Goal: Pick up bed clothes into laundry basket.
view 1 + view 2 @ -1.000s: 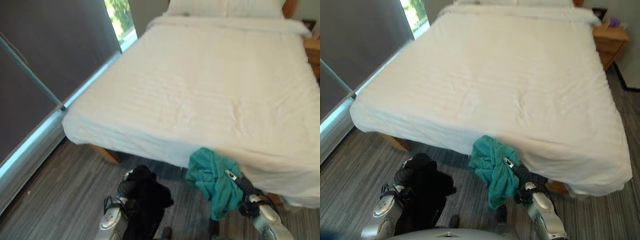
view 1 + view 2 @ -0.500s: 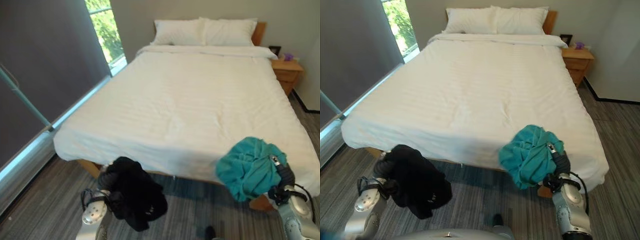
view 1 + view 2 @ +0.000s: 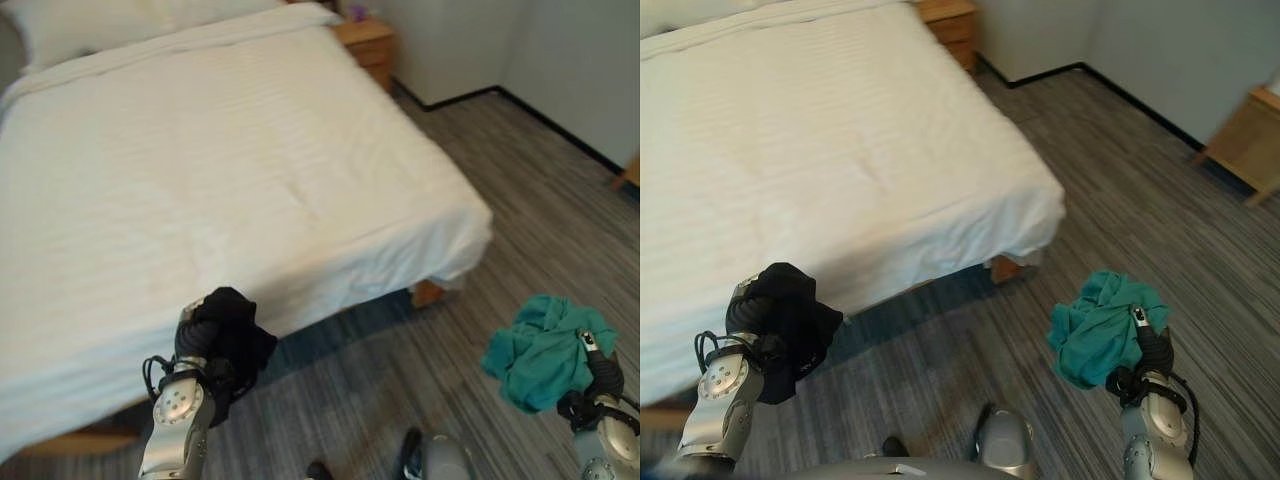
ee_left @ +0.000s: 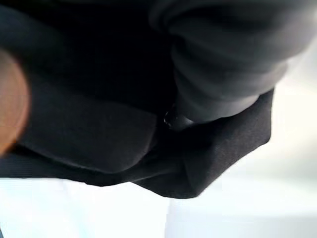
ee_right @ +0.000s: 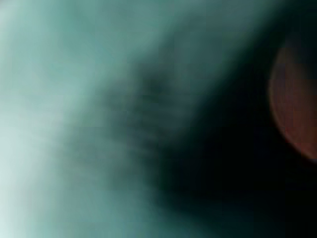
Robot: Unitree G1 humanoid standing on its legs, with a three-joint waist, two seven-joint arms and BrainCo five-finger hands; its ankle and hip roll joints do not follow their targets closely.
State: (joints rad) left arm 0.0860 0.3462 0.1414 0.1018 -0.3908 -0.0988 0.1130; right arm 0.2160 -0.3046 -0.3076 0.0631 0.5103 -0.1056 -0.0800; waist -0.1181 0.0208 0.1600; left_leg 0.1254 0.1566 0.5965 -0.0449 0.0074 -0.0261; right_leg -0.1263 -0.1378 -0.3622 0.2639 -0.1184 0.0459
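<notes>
We see the left robot hand [image 3: 203,335] clamped on a bunched black cloth garment [image 3: 235,335], beside the white-sheeted bed [image 3: 200,170]. The right robot hand [image 3: 1145,345] grips a crumpled teal cloth garment [image 3: 1100,330] above the grey striped floor [image 3: 1040,240].

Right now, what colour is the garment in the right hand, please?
Teal garment, clearest in the right eye view.

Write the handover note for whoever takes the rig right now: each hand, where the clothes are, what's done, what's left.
Left hand: raised by the foot of the bed, bunched in the black garment; fingers hidden in the cloth.
Right hand: raised over the grey floor, carrying the teal garment; fingers hidden too.
Done: both garments are off the bed; no other clothes show on the sheet.
Left: find the laundry basket and drop both garments in.
</notes>
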